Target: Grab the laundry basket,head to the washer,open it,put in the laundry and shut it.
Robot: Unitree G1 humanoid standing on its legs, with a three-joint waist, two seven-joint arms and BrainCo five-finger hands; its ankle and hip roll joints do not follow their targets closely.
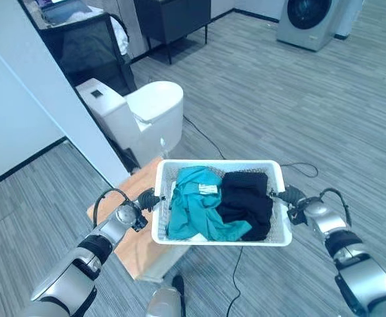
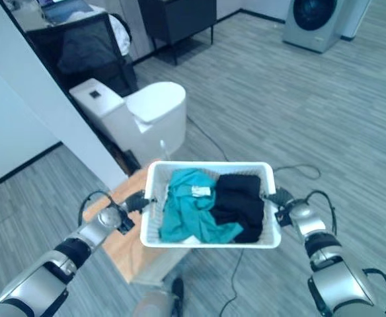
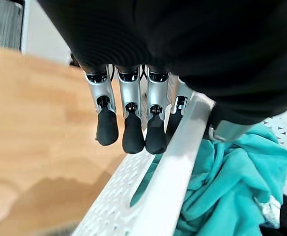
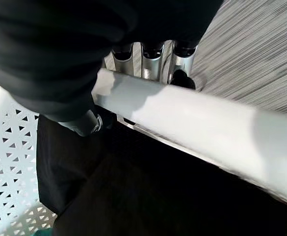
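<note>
Fingers (image 3: pixel 129 118) of the left hand (image 1: pixel 145 199) curl round the left rim of the white laundry basket (image 1: pixel 219 165), above the wooden tabletop (image 1: pixel 130 247); teal cloth (image 1: pixel 193 208) and black cloth (image 1: pixel 246 198) lie inside; the right hand (image 1: pixel 291 196) grips the right rim; the washer (image 1: pixel 308 20) stands far off

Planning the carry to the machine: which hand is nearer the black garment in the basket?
Right. The right hand grips the laundry basket rim beside the black garment; the left hand holds the opposite rim, beside the teal garment.
</note>
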